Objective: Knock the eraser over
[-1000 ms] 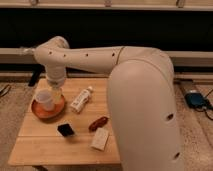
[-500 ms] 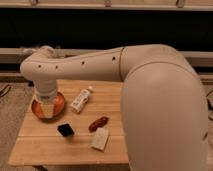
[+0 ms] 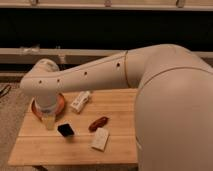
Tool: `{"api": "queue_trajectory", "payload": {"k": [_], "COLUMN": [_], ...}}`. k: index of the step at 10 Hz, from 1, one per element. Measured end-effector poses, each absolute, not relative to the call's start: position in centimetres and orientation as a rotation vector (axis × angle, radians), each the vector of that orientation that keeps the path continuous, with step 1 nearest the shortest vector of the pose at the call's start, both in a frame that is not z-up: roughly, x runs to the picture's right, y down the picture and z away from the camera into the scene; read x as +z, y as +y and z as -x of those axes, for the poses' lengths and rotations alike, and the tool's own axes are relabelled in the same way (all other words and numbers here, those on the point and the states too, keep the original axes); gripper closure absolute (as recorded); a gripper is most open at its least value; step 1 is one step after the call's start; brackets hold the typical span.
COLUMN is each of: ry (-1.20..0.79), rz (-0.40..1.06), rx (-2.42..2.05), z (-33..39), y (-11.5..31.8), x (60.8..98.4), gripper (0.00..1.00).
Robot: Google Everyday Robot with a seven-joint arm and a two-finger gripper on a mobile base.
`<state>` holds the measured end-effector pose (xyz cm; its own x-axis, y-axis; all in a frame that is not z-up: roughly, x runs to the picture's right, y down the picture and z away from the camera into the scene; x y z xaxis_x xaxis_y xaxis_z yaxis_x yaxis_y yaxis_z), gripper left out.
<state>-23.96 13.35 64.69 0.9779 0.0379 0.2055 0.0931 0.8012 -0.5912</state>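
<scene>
Eraser point(image 3: 65, 130), a small black boxy block, stands on the pale wooden table point(image 3: 45, 148) just right of the high-hanging gripper point(image 3: 48, 120), whose clasp I cannot tell, still too high for a sideways shove.

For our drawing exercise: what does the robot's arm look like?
The arm is smooth cream-white: thick rounded segments with bulging joints. A row of small dark dots runs along the forearm. No cables show. The pincer, pale too, sits under the wrist, high above the table on the left.
</scene>
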Motion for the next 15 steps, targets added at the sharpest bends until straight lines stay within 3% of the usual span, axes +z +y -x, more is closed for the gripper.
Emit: {"api": "queue_trajectory", "payload": {"k": [6,15], "ry": [-0.162,-0.105], "rz": [0.634,0.624], "rx": [0.004,-0.006], "z": [21.0,20.4], "y": [16.1,14.9], "x": [69.3,75.4], "gripper": [0.29,0.29]}}
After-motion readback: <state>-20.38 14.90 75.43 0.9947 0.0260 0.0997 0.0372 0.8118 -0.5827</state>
